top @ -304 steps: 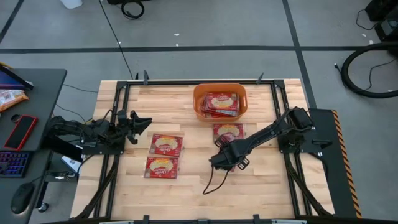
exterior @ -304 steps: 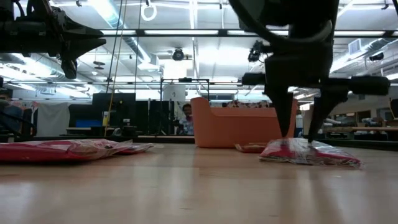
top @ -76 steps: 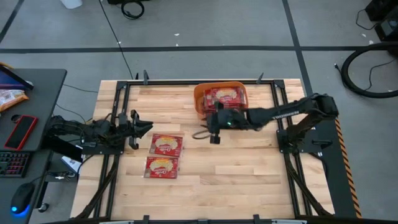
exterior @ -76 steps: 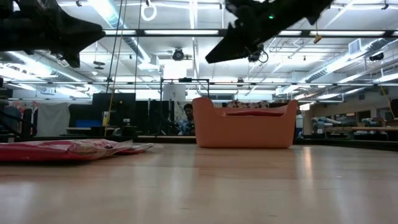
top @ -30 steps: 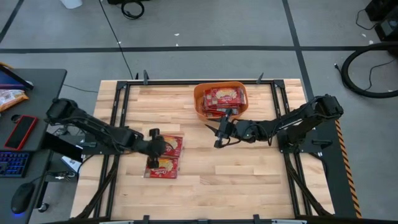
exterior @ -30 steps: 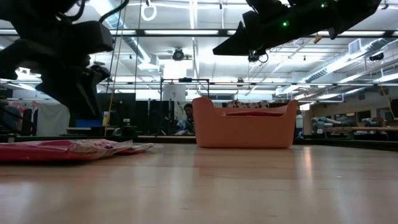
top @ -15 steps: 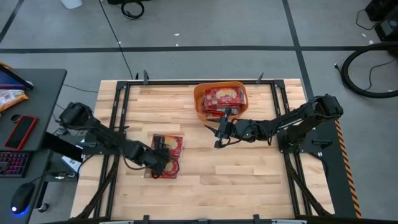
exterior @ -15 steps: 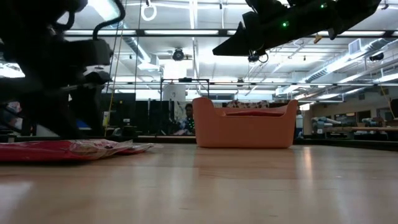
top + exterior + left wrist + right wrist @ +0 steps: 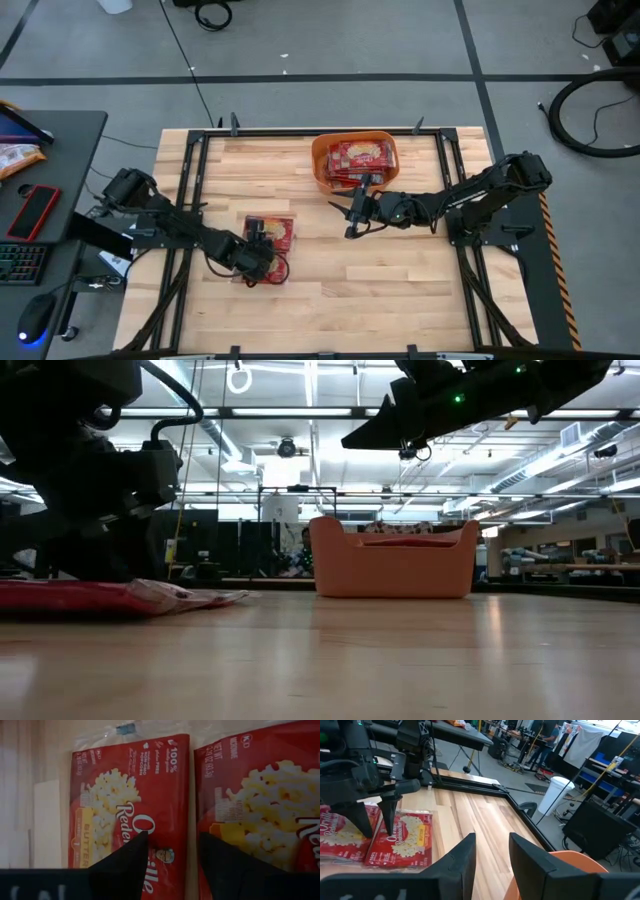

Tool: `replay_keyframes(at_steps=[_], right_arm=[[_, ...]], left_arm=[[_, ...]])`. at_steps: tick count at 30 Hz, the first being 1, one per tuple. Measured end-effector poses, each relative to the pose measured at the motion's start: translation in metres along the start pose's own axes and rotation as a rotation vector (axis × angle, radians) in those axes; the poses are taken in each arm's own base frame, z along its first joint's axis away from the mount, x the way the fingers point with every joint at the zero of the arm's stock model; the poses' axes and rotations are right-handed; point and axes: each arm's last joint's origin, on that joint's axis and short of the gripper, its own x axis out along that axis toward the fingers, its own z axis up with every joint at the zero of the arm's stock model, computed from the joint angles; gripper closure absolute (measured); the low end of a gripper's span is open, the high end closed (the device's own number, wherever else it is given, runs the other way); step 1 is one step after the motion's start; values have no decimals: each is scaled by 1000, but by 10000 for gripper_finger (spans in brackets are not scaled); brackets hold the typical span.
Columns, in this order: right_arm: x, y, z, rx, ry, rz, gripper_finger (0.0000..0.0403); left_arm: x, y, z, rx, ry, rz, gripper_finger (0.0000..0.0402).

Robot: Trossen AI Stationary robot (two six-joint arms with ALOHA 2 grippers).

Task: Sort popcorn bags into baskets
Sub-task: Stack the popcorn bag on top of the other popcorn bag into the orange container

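Note:
Two red popcorn bags lie flat side by side at the table's left middle: the far bag [image 9: 273,231] [image 9: 260,805] and the near bag [image 9: 277,271] [image 9: 130,805], which is mostly hidden under my left arm in the high view. My left gripper [image 9: 262,260] [image 9: 173,839] stands open over them, pointing down, one finger over each bag on either side of their shared edges. The orange basket [image 9: 318,165] [image 9: 390,565] at the far middle holds more bags [image 9: 355,158]. My right gripper [image 9: 350,215] [image 9: 492,847] hovers open and empty in front of the basket, high above the table. My left gripper comes at the two bags from above, its fingertips [image 9: 387,831] down near their printed faces. Whether the tips touch the bags, I cannot tell. Both bags lie flat on the table.
Black frame rails [image 9: 190,180] run along the table's sides. A desk at the left carries a red slab [image 9: 35,210], a keyboard and a mouse. Bare wood [image 9: 400,290] stretches across the near right.
My left gripper has moved toward the table's near edge and come down, from high up beyond the far bag to low over the edge between the two bags. The bags have stayed where they were.

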Motion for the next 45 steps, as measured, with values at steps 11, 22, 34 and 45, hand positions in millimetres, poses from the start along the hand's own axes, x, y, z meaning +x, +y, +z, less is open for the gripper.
replay_keyframes(at_steps=[11, 22, 34, 45], right_arm=[[0, 1, 0, -3, -6, 24, 282], [0, 2, 0, 49, -9, 41, 282], [-28, 40, 13, 60, -64, 61, 287], [-68, 72, 19, -26, -35, -187, 296]], left_arm=[[1, 2, -3, 0, 24, 24, 342], [-26, 18, 34, 49, 86, 20, 398], [-53, 73, 100, 80, -33, 146, 400], [-56, 121, 148, 13, -380, -15, 398]])
